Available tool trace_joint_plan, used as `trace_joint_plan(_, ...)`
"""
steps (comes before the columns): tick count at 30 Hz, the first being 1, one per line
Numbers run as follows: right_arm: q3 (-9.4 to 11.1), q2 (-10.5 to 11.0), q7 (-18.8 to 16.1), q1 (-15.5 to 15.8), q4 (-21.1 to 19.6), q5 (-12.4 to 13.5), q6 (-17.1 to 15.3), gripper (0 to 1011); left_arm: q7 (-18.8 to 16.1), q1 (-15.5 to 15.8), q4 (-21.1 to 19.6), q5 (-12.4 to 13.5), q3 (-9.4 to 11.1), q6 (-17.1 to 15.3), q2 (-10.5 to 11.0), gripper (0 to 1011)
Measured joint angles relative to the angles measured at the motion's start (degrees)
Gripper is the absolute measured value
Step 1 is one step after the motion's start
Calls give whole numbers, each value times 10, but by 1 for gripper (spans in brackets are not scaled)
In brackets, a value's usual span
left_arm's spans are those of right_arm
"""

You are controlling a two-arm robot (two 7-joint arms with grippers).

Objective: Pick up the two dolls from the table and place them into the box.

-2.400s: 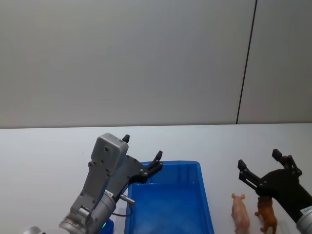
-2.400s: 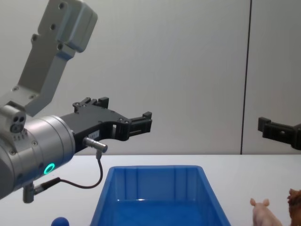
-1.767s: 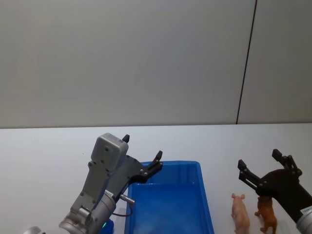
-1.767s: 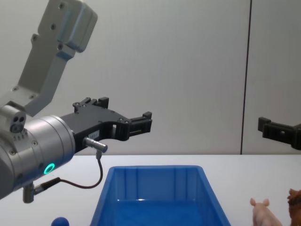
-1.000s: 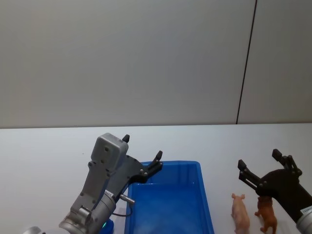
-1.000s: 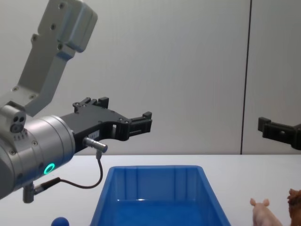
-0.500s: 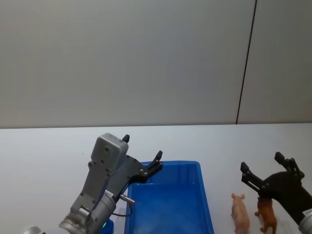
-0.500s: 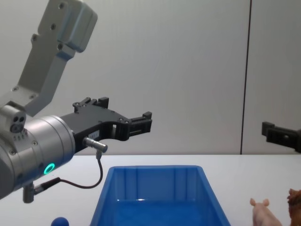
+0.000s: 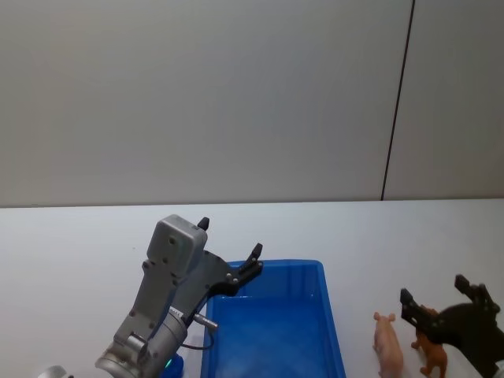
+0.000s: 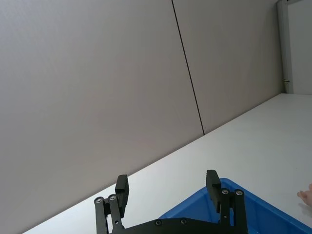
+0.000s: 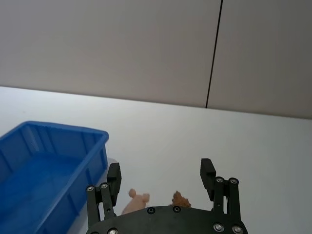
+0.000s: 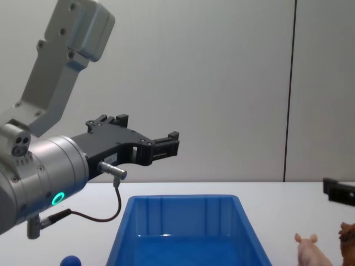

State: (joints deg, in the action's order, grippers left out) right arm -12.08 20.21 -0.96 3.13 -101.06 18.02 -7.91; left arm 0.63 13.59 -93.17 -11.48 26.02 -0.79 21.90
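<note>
The blue box [image 9: 293, 276] sat at the lower centre of the head view on the white bench [image 9: 71, 244]. To its right, in the lower right corner, the pink pig [image 9: 388, 345] and the brown shaggy animal [image 9: 433, 358] stood upright just beside each other on the bench, outside the box. The right claw [image 9: 435, 290] hung at the lower right, overlapping the brown shaggy animal, its fingers spread wide and gripping nothing. The left claw [image 9: 230, 238] hovered at the box's upper left corner, likewise spread and empty. A small blue ball [image 12: 70, 260] lay at the lower left of the chest view, left of the box.
</note>
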Motion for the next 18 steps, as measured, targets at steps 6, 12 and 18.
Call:
trace_joint_plan(6,1,2,15,10,-1,-1,-21,1001,0,0,0,0,0,0,0,1001)
trace_joint_plan(12,1,2,26,17,1,-4,-36,1001,0,0,0,0,0,0,0,1001)
trace_joint_plan(18,1,0,33,23,10,-7,-49,1001,0,0,0,0,0,0,0,1001)
